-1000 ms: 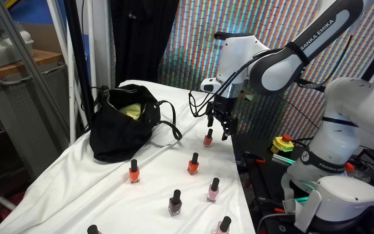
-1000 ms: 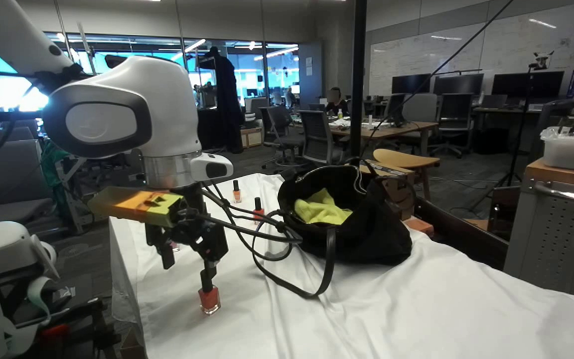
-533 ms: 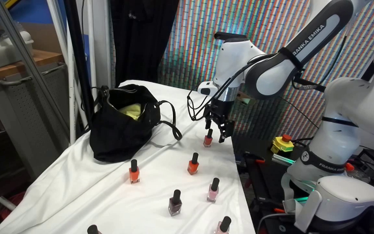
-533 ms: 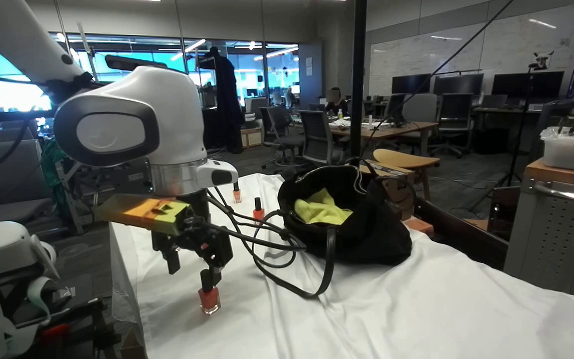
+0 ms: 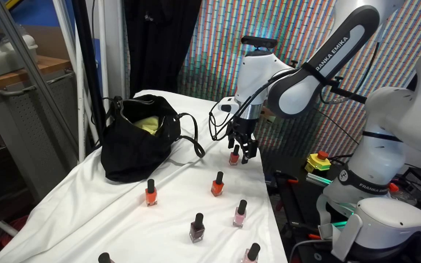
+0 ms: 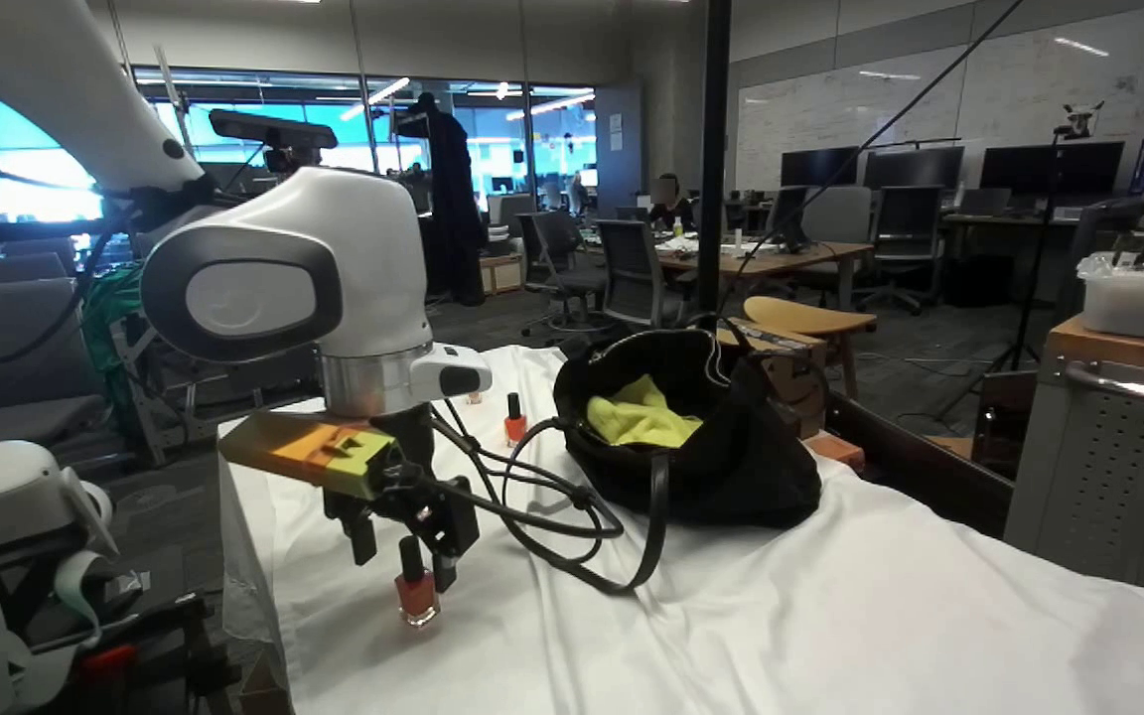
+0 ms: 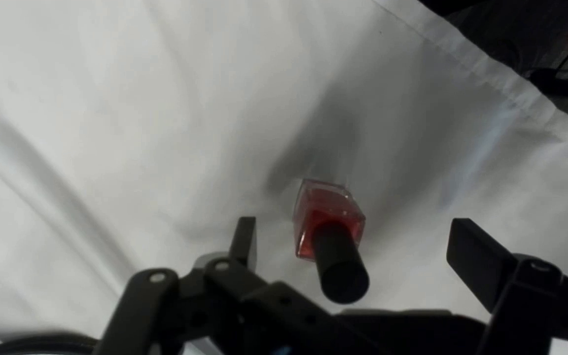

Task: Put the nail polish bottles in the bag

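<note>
Jaws: black jointed gripper (image 7: 355, 239), spread
Glass: boxy red bottle (image 7: 331, 231), black-capped, upright between
Fabric: slouchy black bag (image 5: 137, 153), left in an exterior view; wrinkled white cloth (image 5: 122, 223) beneath

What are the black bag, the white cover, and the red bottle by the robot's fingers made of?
Black bag: probably matte fabric; it slouches and barely shines.
White cover: likely thin, dull cloth, judging by creases.
Red bottle: glossy and clear-edged, perhaps glass, though clear plastic is possible.
Its cap: smooth, opaque, so probably plastic.
</note>
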### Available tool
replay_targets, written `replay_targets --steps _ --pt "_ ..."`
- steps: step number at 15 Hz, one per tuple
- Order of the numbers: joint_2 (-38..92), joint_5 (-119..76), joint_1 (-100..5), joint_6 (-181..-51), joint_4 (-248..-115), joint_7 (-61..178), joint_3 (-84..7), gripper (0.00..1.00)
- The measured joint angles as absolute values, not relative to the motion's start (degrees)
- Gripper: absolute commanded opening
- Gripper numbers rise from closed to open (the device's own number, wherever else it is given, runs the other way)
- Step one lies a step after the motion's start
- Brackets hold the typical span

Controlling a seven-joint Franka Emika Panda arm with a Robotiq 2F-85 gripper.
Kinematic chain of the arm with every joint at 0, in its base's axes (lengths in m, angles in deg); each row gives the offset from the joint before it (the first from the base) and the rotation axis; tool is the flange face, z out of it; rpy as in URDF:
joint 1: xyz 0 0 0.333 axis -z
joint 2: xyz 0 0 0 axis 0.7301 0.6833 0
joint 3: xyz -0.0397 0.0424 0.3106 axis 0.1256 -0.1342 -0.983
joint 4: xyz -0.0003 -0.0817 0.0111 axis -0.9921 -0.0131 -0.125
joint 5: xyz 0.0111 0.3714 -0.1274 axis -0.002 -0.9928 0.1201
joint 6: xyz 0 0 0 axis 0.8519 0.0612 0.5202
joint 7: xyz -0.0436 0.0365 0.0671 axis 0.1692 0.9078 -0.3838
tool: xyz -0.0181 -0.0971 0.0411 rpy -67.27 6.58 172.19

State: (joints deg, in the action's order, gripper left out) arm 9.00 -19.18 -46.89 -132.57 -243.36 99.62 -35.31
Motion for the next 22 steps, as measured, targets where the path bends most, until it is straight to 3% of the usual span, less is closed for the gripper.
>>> replay_targets --steps 22 --pt "15.21 -19.39 -44.81 -134.91 -240.19 93.96 -37.18 1.0"
